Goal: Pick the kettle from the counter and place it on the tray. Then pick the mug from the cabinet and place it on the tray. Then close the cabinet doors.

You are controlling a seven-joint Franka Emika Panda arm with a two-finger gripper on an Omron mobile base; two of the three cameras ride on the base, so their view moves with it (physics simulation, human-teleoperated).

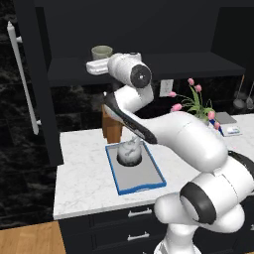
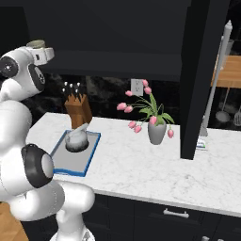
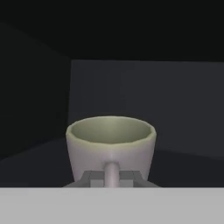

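Where fingers (image 3: 111, 178) pinch its handle: grey-beige mug (image 3: 110, 146), pale green inside, upright.

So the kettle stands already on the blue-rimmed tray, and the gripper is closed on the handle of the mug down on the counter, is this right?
Not fully. The kettle does stand on the tray, and the gripper is closed on the mug's handle, but the mug is up on the cabinet shelf, not on the counter. The left base view shows it.
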